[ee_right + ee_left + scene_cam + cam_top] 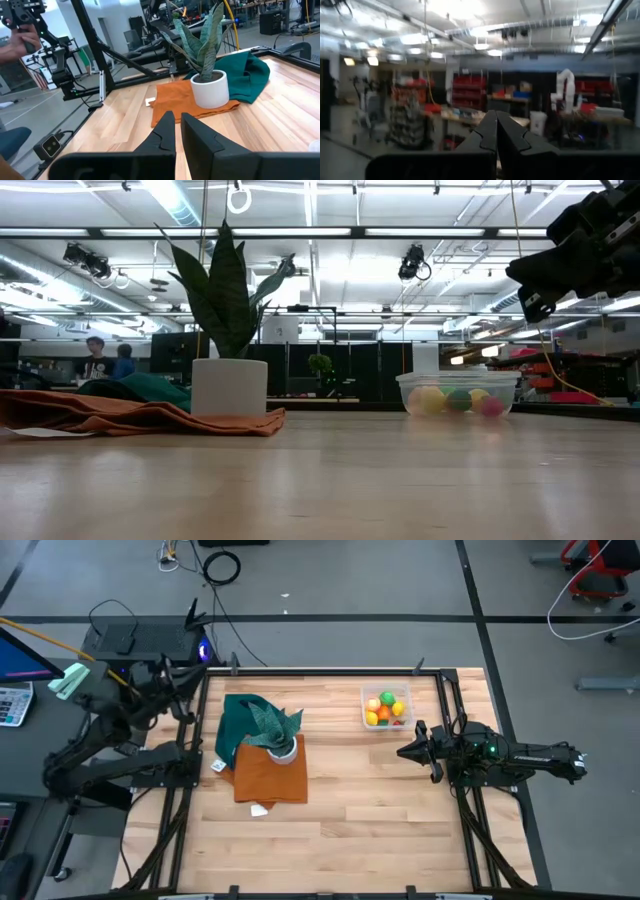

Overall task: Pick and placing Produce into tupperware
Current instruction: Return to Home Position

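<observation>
I see the toy produce (pixel 385 708) already inside the clear tupperware (pixel 404 690), at about eleven o'clock from my right gripper (pixel 403 752), the nearer one, fingers pressed together and empty. My left gripper (pixel 496 131) is moving, raised high at the table's left edge, also closed.

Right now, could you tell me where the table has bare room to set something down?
Bare wood spans the near half, below the orange cloth, and the middle strip between the potted plant and the tupperware. The left-centre is crowded.

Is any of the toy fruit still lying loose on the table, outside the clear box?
No, in the overhead view every toy fruit sits inside the clear box; none lies on the wooden table.
</observation>
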`<state>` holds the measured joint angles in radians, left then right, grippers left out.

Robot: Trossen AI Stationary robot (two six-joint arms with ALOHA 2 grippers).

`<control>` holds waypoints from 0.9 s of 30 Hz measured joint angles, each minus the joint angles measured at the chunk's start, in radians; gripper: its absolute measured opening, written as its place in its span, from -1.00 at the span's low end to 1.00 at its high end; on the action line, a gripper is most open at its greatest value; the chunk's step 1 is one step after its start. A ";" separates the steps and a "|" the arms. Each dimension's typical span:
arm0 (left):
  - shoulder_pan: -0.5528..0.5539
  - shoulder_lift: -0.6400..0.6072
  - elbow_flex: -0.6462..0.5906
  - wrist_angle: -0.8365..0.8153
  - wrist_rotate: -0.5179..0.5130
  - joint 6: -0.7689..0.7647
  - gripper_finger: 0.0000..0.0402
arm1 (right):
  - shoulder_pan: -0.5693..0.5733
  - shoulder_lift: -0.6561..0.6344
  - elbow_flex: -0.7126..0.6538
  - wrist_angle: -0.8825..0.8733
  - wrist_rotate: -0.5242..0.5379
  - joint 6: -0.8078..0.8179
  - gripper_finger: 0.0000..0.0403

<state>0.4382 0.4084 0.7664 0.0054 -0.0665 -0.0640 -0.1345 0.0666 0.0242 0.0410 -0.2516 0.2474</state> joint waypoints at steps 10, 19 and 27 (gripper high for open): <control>-0.011 -0.150 -0.184 0.228 -0.037 0.045 -0.98 | 0.000 0.000 0.002 0.000 0.000 0.002 -1.00; -0.010 -0.260 -0.315 0.240 -0.039 -0.021 -0.97 | 0.000 0.000 0.002 0.000 0.000 0.002 -1.00; -0.011 -0.293 -0.412 0.362 -0.045 -0.034 -0.97 | 0.000 0.000 0.002 0.000 0.000 0.001 -1.00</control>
<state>0.4274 0.1150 0.3548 0.3672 -0.1116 -0.0982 -0.1345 0.0666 0.0261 0.0410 -0.2516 0.2489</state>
